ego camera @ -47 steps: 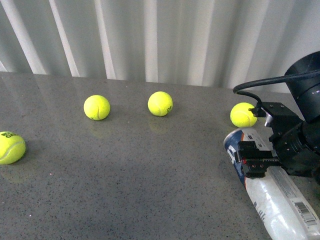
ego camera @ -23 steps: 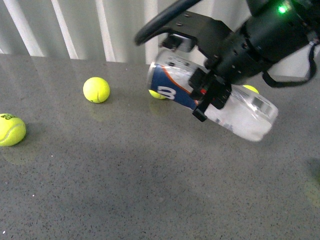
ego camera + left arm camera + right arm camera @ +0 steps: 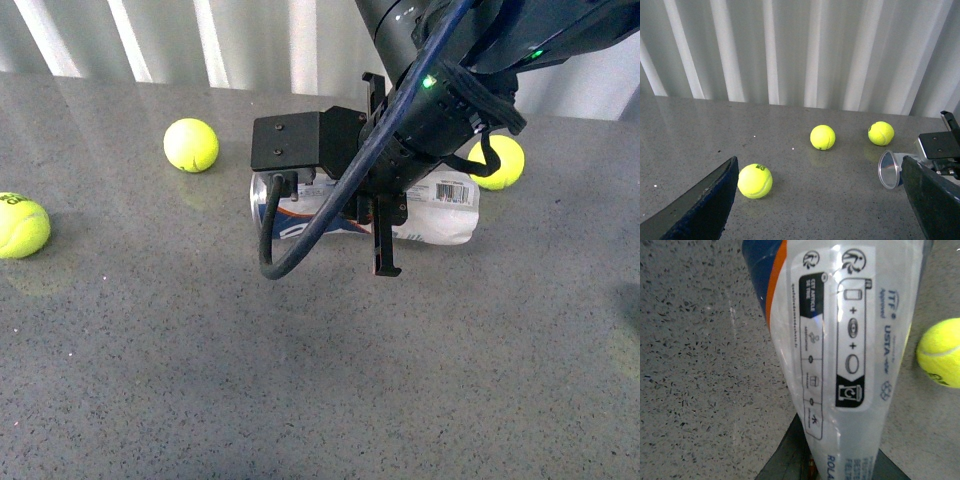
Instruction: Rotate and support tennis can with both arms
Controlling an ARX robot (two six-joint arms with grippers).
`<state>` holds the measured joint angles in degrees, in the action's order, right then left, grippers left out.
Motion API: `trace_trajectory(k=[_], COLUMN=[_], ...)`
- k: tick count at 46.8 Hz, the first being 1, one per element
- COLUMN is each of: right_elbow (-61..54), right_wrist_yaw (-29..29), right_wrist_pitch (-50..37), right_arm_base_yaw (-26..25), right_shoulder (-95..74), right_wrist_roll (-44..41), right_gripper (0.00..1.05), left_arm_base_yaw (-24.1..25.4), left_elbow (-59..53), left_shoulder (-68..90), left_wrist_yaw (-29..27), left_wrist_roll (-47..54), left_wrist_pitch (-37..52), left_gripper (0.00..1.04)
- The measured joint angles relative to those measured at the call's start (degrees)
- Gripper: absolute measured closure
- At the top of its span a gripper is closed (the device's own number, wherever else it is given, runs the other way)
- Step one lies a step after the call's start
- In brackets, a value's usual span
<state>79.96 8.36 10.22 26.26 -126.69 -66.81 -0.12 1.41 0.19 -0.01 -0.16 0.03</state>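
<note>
At centre frame, our right gripper (image 3: 380, 178) clamps the tennis can (image 3: 440, 208) alone while our left gripper (image 3: 819, 200) gapes open, so we risk it twisting loose.

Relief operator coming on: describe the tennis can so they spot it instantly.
On the grey table, look mid-scene beneath the black right arm. The tennis can is held there on its side: a clear tube with blue-and-orange label and barcode, the only long thing among round yellow-green balls.
</note>
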Motion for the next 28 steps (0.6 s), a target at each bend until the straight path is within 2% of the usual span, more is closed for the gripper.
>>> trace_trajectory(k=[16, 28], right_elbow=[3.32, 6.29], right_wrist_yaw=[0.74, 0.66], right_wrist_pitch=[-3.17, -3.87], right_arm_base_yaw=[-0.63, 0.37], right_shoulder=[-4.92, -7.06], right_wrist_roll=[-0.48, 2.25], right_gripper=[0.99, 0.99], left_arm_base_yaw=[0.0, 0.0], left_elbow=[0.0, 0.0], left_shoulder=[0.0, 0.0], left_wrist_yaw=[0.0, 0.0], left_wrist_roll=[0.0, 0.0], left_wrist_pitch=[0.0, 0.0], left_gripper=[0.07, 0.07])
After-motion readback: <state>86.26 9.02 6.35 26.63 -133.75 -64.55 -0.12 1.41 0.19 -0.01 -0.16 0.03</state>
